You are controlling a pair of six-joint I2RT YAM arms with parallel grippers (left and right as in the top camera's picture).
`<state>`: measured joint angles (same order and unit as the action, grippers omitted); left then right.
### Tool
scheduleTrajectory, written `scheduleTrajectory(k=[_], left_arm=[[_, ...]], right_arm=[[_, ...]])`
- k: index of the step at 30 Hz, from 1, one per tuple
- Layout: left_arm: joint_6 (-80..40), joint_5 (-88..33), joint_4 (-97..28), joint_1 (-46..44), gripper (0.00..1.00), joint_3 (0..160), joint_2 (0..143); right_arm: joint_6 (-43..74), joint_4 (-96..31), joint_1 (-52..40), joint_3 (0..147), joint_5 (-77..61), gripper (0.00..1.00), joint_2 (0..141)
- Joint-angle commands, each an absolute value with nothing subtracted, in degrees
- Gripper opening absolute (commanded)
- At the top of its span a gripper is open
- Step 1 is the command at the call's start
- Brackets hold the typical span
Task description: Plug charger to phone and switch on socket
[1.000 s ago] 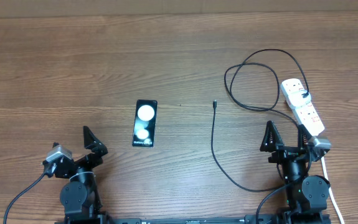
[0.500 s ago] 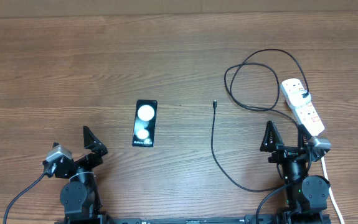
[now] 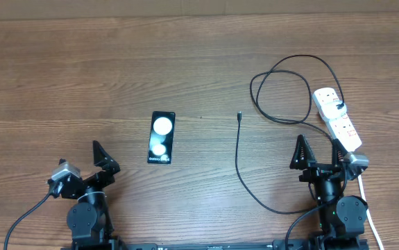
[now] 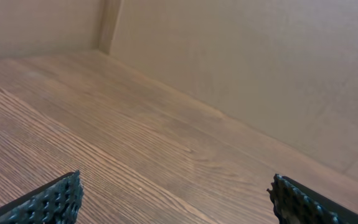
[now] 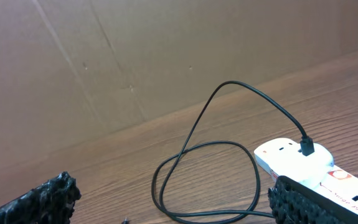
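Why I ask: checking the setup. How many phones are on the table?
1. The phone lies on the table, left of the free plug end of the charger. None seems hidden.

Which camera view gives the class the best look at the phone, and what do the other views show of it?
The overhead view: the phone lies whole and uncovered on the table. Neither wrist view shows it: the left sees only table and wall, the right the charger and socket.

Nothing seems to have moved or changed.
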<state>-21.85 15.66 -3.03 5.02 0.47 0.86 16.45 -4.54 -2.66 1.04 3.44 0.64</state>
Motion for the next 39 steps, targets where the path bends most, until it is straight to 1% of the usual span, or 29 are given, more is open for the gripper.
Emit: scheduleTrajectory(k=[1,4,7,12,19,22,27,33,39], left_arm=[[-20.1,10.7,-3.0,5.5,1.0,0.3,0.6],[-17.2,4.3,-3.4,5.5,1.0,0.6,0.6],[-17.1,0.5,-9.0,5.5,1.0,2.7,0.6],[-16.1,0.1,-21.4,5.5,1.0,9.5,0.6],[-13.2,-2.2,-32.8,5.5,1.0,18.9,2.2],[-11.4,-3.8,-35.3,5.5,1.0,22.0,4.6],[-11.0,-6.8,-37.3,5.5,1.0,29.5,13.2],[-11.8,-14.6,-40.1,5.2,1.0,42.7,29.9],[-10.1,-14.1,-48.6,1.7,1.0,59.4,46.9]], right_arm=[[16.1,-4.4,-2.5,0.4,3.9,1.0,0.4],[16.1,-4.4,-2.5,0.4,3.9,1.0,0.4],[16.1,-4.4,-2.5,0.4,3.9,1.0,0.4],[16.1,-4.4,-2.5,0.4,3.9,1.0,0.4],[16.1,-4.4,-2.5,0.4,3.9,1.0,0.4],[16.1,-4.4,-2.5,0.4,3.9,1.0,0.4],[16.1,-4.4,-2.5,0.4,3.9,1.0,0.4],[16.1,-4.4,-2.5,0.4,3.9,1.0,0.4],[16.1,-4.4,-2.5,0.4,3.9,1.0,0.4]])
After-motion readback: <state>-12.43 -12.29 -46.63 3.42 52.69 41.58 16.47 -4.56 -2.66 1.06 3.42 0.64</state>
